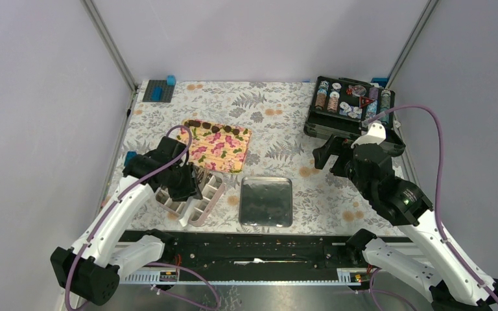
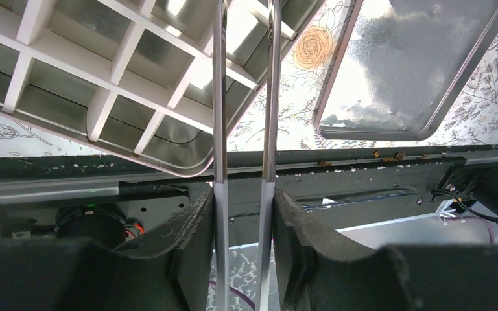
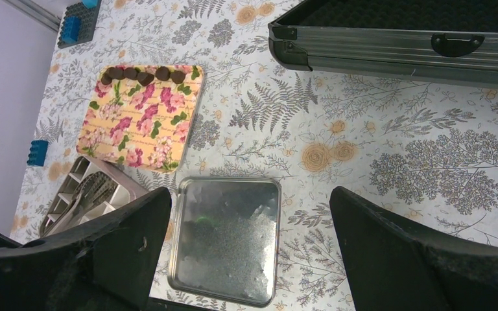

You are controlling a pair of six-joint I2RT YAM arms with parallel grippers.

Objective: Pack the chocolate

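Clearly apart: chocolate, left end effector.

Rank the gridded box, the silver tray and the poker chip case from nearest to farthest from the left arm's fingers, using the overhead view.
1. Gridded box: right at the left fingers, near left of the table.
2. Silver tray: to the box's right, near centre.
3. Poker chip case: far right corner.

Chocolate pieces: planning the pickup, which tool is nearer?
Left. Left tool: over gridded box beside the floral tray holding the chocolate pieces. Right tool: far across, by the case.
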